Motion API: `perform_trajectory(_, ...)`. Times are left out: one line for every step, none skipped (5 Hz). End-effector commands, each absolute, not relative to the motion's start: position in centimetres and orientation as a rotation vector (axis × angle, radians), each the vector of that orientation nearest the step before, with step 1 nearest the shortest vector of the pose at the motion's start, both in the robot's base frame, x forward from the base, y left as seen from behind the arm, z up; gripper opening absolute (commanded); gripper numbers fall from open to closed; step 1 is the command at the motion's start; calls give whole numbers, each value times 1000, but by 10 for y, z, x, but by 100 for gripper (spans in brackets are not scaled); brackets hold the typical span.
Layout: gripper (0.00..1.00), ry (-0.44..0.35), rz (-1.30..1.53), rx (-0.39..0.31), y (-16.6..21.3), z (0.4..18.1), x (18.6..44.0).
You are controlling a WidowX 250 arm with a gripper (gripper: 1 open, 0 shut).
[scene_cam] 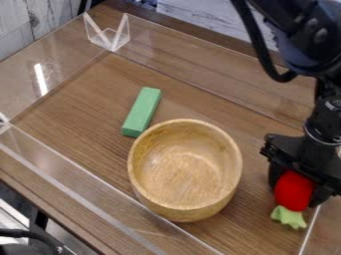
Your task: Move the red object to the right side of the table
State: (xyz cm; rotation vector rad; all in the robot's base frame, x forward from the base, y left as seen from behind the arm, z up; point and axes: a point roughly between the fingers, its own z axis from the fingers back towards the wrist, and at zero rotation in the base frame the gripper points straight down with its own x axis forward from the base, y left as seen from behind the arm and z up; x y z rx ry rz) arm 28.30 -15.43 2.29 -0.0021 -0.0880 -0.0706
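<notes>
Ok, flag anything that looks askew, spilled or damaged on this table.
Nothing stands out. The round light wooden bowl sits upright and empty, the green rectangular block lies flat, and the small red toy fruit is held between the black gripper's fingers at the right.
</notes>
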Motion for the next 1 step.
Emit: perform_trajectory(100, -140, -34, -28, -159, 36, 296)
